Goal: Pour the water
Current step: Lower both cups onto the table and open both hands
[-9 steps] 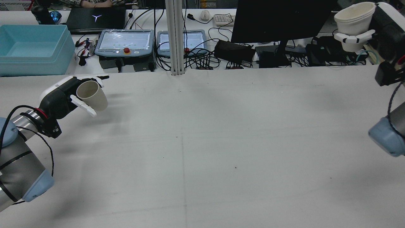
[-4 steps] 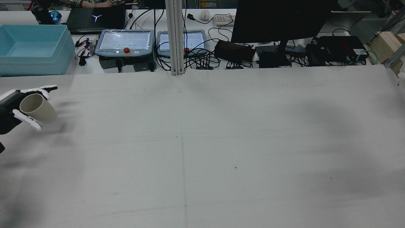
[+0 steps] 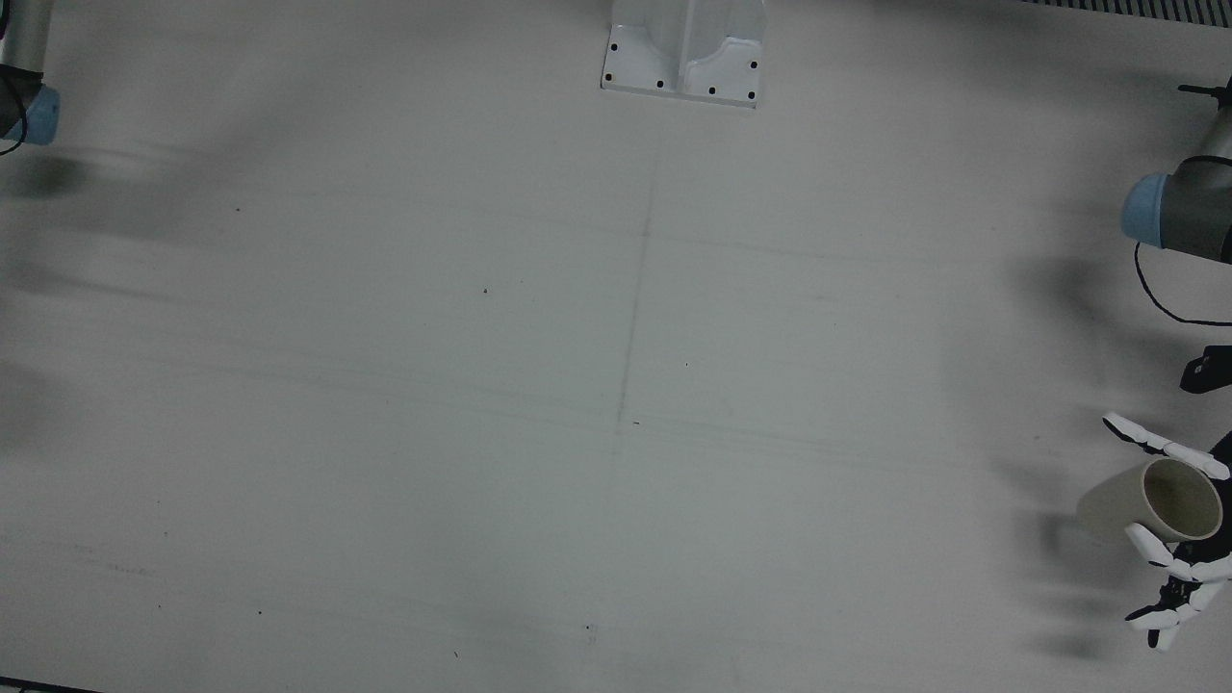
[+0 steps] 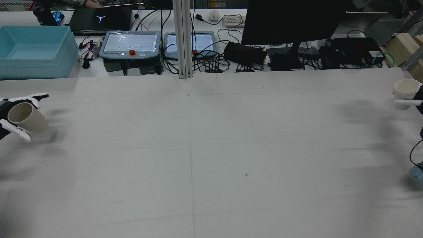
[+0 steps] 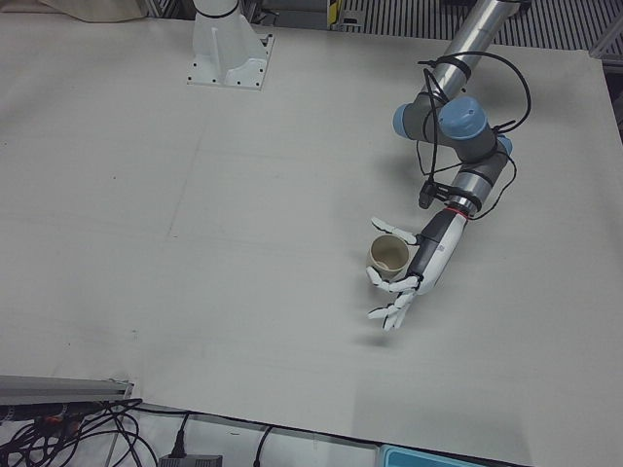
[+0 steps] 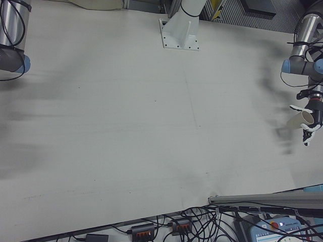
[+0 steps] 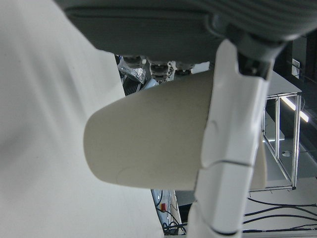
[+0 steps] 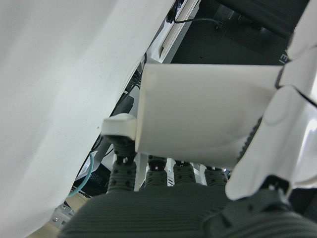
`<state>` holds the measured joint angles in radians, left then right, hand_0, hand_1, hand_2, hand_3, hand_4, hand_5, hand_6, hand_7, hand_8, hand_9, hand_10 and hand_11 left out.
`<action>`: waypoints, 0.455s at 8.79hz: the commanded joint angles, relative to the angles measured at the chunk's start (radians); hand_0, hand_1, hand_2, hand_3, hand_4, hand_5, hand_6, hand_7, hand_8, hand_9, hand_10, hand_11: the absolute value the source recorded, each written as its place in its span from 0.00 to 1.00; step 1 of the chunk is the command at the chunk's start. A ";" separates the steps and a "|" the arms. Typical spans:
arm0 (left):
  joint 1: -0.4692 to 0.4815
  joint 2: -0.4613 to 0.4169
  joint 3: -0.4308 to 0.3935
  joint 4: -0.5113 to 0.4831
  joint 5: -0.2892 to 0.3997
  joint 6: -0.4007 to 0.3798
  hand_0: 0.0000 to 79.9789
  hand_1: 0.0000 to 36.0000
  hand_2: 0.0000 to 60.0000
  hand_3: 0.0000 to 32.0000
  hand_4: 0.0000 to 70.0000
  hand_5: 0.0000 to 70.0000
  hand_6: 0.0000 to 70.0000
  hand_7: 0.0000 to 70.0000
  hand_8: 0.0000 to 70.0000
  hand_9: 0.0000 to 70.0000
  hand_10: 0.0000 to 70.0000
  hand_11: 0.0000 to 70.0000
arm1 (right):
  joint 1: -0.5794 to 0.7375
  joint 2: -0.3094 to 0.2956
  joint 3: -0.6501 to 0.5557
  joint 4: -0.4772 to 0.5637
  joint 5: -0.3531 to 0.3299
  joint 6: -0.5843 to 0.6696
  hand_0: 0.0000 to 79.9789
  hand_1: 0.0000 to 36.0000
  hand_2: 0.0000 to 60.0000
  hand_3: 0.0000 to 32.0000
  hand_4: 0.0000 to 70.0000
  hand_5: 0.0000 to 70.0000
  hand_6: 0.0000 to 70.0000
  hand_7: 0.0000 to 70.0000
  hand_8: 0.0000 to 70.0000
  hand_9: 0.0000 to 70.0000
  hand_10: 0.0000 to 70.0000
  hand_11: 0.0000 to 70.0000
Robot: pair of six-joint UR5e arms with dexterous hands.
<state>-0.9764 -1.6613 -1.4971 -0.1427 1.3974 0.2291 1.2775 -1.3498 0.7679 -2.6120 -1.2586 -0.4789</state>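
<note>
Tilted cup [image 4: 27, 118] at table's [image 4: 211, 148] left edge, upright cup [image 4: 405, 88] far right

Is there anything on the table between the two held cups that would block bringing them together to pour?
Nothing visible. The left hand holds the beige cup, the right hand the white cup, and the table between them is bare.

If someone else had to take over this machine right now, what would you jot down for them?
Left hand: shut on the beige cup, tilted, near the table's left edge in the rear view.
Right hand: shut on the white cup, mouth up, at the far right edge.
Done: both cups are picked up.
Left: bring the cups together over the table and pour. Whether either holds water cannot be seen.
The table between them has nothing on it.
</note>
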 commanded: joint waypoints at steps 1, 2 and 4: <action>0.001 0.035 0.050 -0.063 0.000 0.006 1.00 0.33 0.00 0.00 0.66 1.00 0.15 0.30 0.09 0.06 0.01 0.04 | -0.085 0.012 -0.030 0.021 0.050 0.098 0.60 0.17 0.00 0.00 0.08 0.01 0.02 0.00 0.00 0.00 0.00 0.00; -0.001 0.038 0.075 -0.077 -0.002 0.016 1.00 0.32 0.00 0.00 0.66 1.00 0.15 0.30 0.09 0.06 0.01 0.03 | -0.086 0.015 -0.021 0.021 0.050 0.153 0.57 0.10 0.00 0.57 0.00 0.00 0.00 0.00 0.00 0.00 0.00 0.00; 0.001 0.041 0.112 -0.106 -0.002 0.039 0.97 0.29 0.00 0.00 0.66 1.00 0.14 0.30 0.09 0.06 0.01 0.03 | -0.054 0.001 0.072 0.018 0.024 0.181 0.56 0.09 0.00 1.00 0.00 0.00 0.00 0.00 0.00 0.00 0.00 0.00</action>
<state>-0.9768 -1.6265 -1.4291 -0.2154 1.3965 0.2480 1.1978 -1.3386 0.7585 -2.5916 -1.2118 -0.3462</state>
